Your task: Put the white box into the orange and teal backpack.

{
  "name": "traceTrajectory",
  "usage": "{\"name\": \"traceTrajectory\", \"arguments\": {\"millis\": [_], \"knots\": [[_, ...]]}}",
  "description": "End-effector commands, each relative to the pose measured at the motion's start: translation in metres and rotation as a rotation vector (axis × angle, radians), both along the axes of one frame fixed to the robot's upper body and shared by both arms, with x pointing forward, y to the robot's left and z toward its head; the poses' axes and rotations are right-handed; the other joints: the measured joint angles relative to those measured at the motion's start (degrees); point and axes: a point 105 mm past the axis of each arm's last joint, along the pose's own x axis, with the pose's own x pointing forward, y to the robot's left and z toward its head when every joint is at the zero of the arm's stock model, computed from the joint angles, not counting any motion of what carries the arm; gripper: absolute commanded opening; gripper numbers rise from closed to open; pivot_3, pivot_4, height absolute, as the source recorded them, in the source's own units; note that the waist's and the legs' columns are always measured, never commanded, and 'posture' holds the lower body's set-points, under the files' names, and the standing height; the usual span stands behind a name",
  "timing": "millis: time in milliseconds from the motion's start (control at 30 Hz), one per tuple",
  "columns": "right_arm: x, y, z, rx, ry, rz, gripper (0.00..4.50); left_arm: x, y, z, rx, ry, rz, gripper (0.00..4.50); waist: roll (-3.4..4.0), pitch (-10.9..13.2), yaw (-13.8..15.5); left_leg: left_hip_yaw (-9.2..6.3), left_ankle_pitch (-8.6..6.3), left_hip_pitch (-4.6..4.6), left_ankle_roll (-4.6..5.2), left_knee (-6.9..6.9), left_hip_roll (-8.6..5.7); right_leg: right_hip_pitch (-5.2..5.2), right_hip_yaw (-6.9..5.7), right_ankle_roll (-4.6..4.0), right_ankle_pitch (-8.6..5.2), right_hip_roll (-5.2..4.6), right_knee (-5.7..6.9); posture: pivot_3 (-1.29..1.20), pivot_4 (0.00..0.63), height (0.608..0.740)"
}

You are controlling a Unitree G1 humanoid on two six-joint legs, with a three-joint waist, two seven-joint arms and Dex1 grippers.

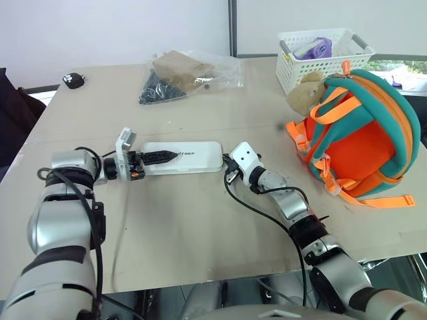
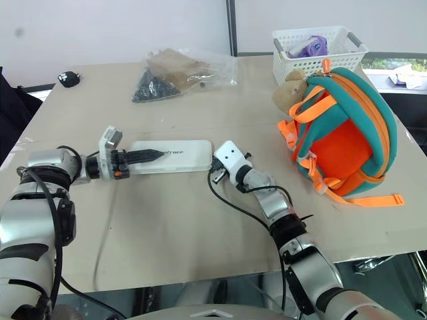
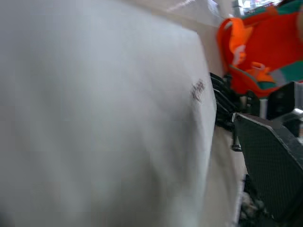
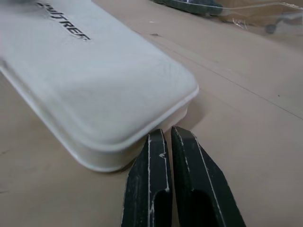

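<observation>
Bare table separates white box from backpack.

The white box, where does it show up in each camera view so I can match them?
Left eye view: white box lies flat at table centre, between both grippers.
Right eye view: centre-left.
Left wrist view: close up, spreading across most of the picture.
Right wrist view: upper left, its corner just above the shut right gripper.
Shared landmark: the box's dark UNITREE lettering.

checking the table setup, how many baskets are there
1. The basket stands at the table's far right corner, just behind the backpack. Another could be hidden behind the backpack.
</observation>
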Motion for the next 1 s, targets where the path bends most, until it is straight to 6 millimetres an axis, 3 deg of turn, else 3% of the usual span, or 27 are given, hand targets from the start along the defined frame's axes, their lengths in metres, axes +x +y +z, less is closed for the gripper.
{"name": "traceTrajectory", "arguments": {"millis": [33,267,367,400,433,533,667,700,733,767,867,1000], "knots": [[-0.006,0.008,0.014,0.027,-0.046,0.045,0.05,-0.006,-0.015,-0.014,-0.064,0.063,-0.034,4.5,0.0,0.0,0.0,-0.01,0.0,0.0,0.0,-0.01,0.0,0.0,0.0,0.0,0.0,0.0,-0.01,0.0,0.15,0.74],[-0.005,-0.014,0.014,0.035,-0.054,0.013,0.0,-0.01,-0.012,-0.011,-0.126,0.049,-0.037,2.36,-0.17,-0.1,-0.1,-0.04,0.0,-0.01,0.0,0.0,0.01,-0.03,0.0,0.0,0.0,0.03,-0.01,0.0,0.15,0.74],[-0.021,-0.026,0.031,0.144,-0.099,0.036,0.0,-0.013,-0.012,-0.012,-0.155,0.046,-0.039,1.28,-0.27,-0.1,0.1,-0.12,0.0,-0.05,0.0,0.02,0.02,-0.04,-0.05,0.0,0.0,0.01,0.0,0.0,0.15,0.74],[-0.028,-0.031,0.036,0.172,-0.104,0.045,0.0,-0.014,-0.012,-0.011,-0.168,0.042,-0.042,1.15,-0.26,-0.1,0.1,-0.11,0.0,-0.05,0.0,0.01,0.02,-0.04,-0.04,0.0,0.0,0.01,0.0,0.0,0.15,0.74],[-0.033,-0.035,0.038,0.185,-0.103,0.051,0.0,-0.015,-0.012,-0.01,-0.176,0.039,-0.044,1.09,-0.26,-0.1,0.0,-0.11,0.0,-0.07,0.0,0.0,0.0,-0.05,0.01,0.0,0.0,-0.01,-0.01,0.0,0.15,0.74],[-0.058,-0.061,0.049,0.255,-0.083,0.045,0.93,-0.015,-0.01,-0.005,-0.201,0.005,-0.028,1.08,-0.3,-0.1,0.2,-0.33,0.0,-0.39,-0.01,0.1,-0.06,-0.29,0.11,0.0,0.0,-0.03,-0.08,0.0,0.15,0.74],[-0.084,-0.11,0.065,0.269,-0.186,-0.082,2.77,-0.017,-0.006,0.007,-0.241,-0.049,-0.003,1.08,-0.3,-0.1,0.9,-0.42,0.0,-0.57,-0.01,0.21,-0.06,-0.36,0.07,0.0,0.0,-0.06,-0.07,0.0,0.15,0.74],[-0.087,-0.125,0.069,0.28,-0.215,-0.15,3.43,-0.019,-0.005,0.011,-0.256,-0.062,-0.002,1.08,-0.3,-0.1,0.8,-0.39,0.0,-0.58,-0.01,0.21,-0.06,-0.38,0.1,0.0,0.0,-0.06,-0.1,0.0,0.15,0.74],[-0.09,-0.134,0.071,0.287,-0.231,-0.194,3.71,-0.021,-0.005,0.014,-0.265,-0.071,-0.001,1.08,-0.3,-0.1,0.9,-0.36,-0.01,-0.57,-0.01,0.21,-0.06,-0.4,0.13,0.0,0.0,-0.06,-0.06,0.0,0.15,0.74],[-0.091,-0.151,0.073,0.318,-0.241,-0.292,4.32,-0.024,-0.006,0.019,-0.283,-0.089,-0.004,1.08,-0.3,-0.1,0.9,-0.32,0.0,-0.6,-0.01,0.21,-0.04,-0.47,0.19,0.0,0.0,-0.08,-0.01,0.0,0.15,0.74],[-0.098,-0.179,0.078,0.377,-0.253,-0.458,4.5,-0.032,-0.009,0.032,-0.324,-0.131,0.004,1.08,-0.3,-0.1,1.0,-0.27,0.0,-0.65,-0.01,0.19,0.04,-0.56,0.45,0.0,0.0,-0.08,0.05,0.0,0.15,0.74],[-0.102,-0.179,0.084,0.447,-0.246,-0.522,4.5,-0.04,-0.013,0.037,-0.32,-0.171,0.032,1.08,-0.3,-0.1,1.6,-0.18,0.0,-0.64,-0.01,0.21,0.03,-0.56,0.55,0.0,0.01,-0.09,0.05,0.0,0.15,0.74]]}}
